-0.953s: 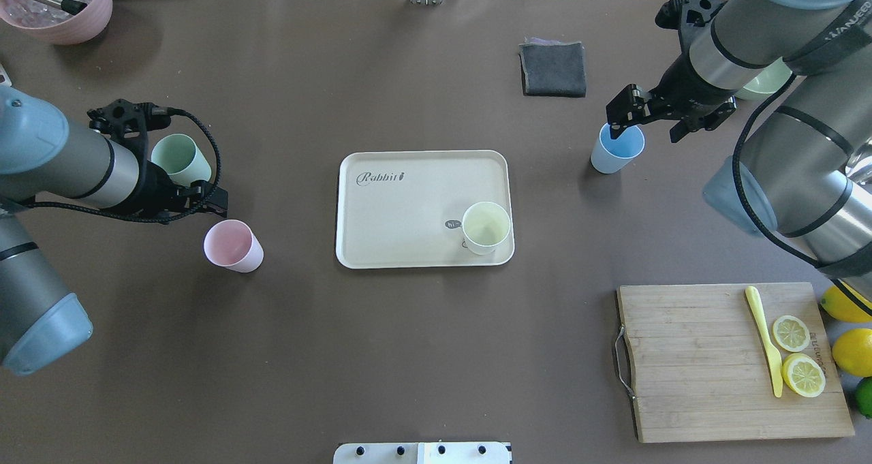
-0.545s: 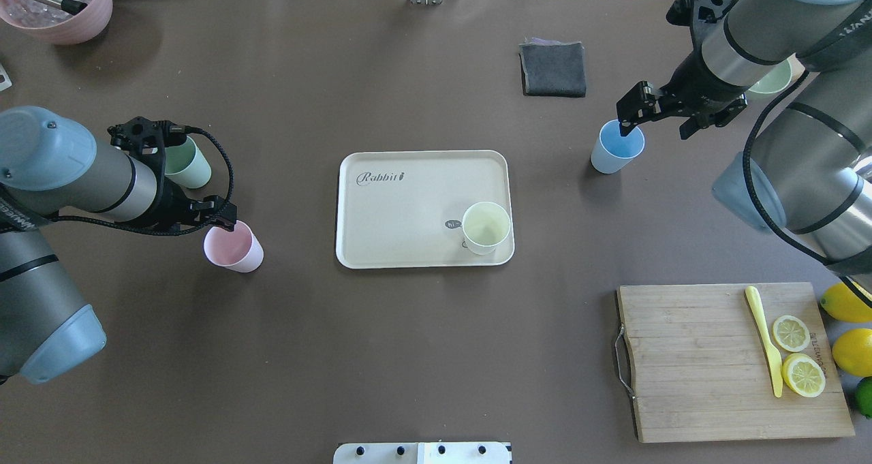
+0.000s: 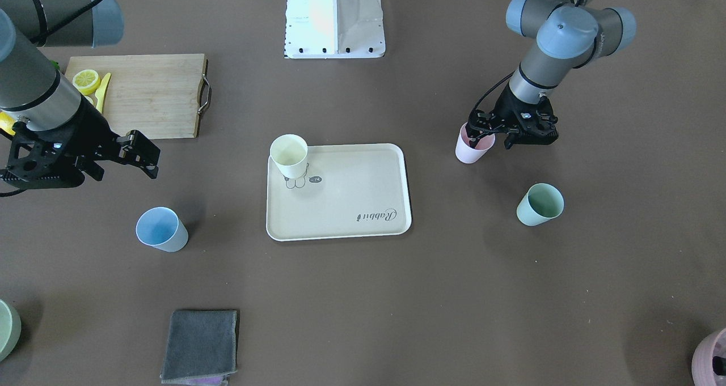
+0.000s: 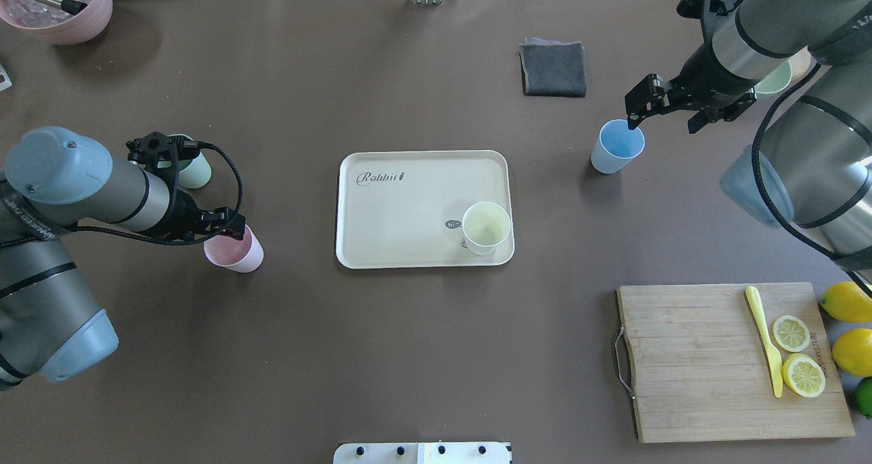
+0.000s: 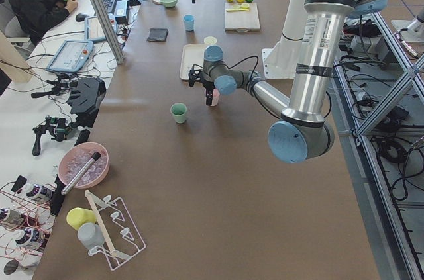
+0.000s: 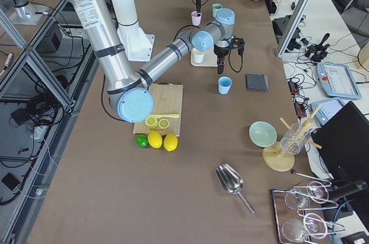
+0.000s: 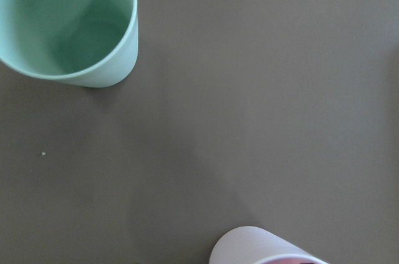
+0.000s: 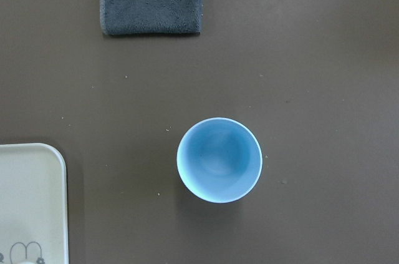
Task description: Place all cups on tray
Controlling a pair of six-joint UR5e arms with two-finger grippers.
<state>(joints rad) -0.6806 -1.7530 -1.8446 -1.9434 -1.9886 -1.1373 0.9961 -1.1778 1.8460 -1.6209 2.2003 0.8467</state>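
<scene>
The cream tray (image 4: 402, 205) (image 3: 351, 196) lies mid-table with the pale yellow cup (image 4: 486, 227) (image 3: 288, 155) upright on one corner. The pink cup (image 4: 234, 247) (image 3: 472, 147) (image 7: 265, 248) stands on the table left of the tray. My left gripper (image 4: 228, 231) (image 3: 492, 141) is open at its rim, one finger inside, one outside. The mint green cup (image 4: 196, 171) (image 3: 540, 204) (image 7: 68, 20) stands behind my left wrist. The light blue cup (image 4: 616, 147) (image 3: 160, 229) (image 8: 219, 159) stands right of the tray. My right gripper (image 4: 667, 113) (image 3: 120, 164) is open and empty, above and just beside it.
A folded grey cloth (image 4: 553, 69) lies behind the blue cup. A wooden cutting board (image 4: 695, 362) with lemon slices and a yellow knife is at the near right, whole lemons (image 4: 848, 328) beside it. A mauve pot (image 4: 58, 7) stands far left, a pale green bowl (image 3: 5, 329) far right.
My left gripper has come down to the pink cup's rim. My right gripper has barely moved. No cup has moved.
</scene>
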